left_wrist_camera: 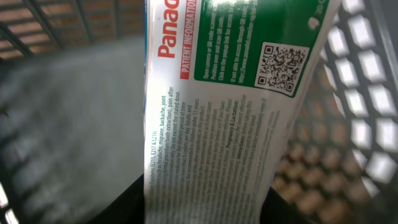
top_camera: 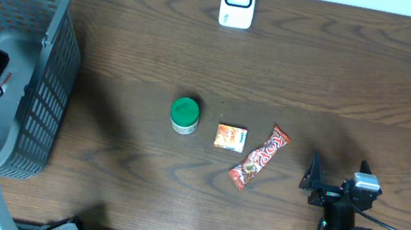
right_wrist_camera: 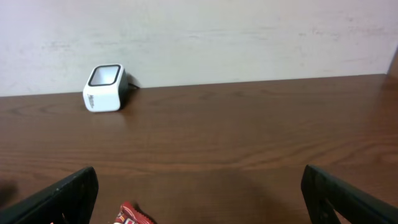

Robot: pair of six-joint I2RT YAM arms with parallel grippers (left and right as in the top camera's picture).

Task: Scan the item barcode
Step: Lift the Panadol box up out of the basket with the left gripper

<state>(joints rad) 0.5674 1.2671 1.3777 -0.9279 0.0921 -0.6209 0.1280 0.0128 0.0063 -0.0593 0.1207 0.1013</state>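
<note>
In the left wrist view a white and green medicine box (left_wrist_camera: 224,118) with small print and a QR code fills the frame. My left gripper (left_wrist_camera: 205,208) is shut on its lower end, a dark finger on each side. This happens inside the grey basket (top_camera: 51,64), where the left arm reaches in from the overhead view's left edge. The white barcode scanner (top_camera: 238,1) stands at the table's far edge, also visible as the scanner (right_wrist_camera: 104,88) ahead and to the left of my right gripper (right_wrist_camera: 199,180). The right gripper (top_camera: 336,174) rests open and empty near the front right.
A green-lidded jar (top_camera: 184,115), a small orange packet (top_camera: 230,137) and a red candy bar (top_camera: 260,156) lie mid-table. The bar's end (right_wrist_camera: 127,216) shows just inside the right gripper's left finger. Basket mesh (left_wrist_camera: 367,124) surrounds the held box.
</note>
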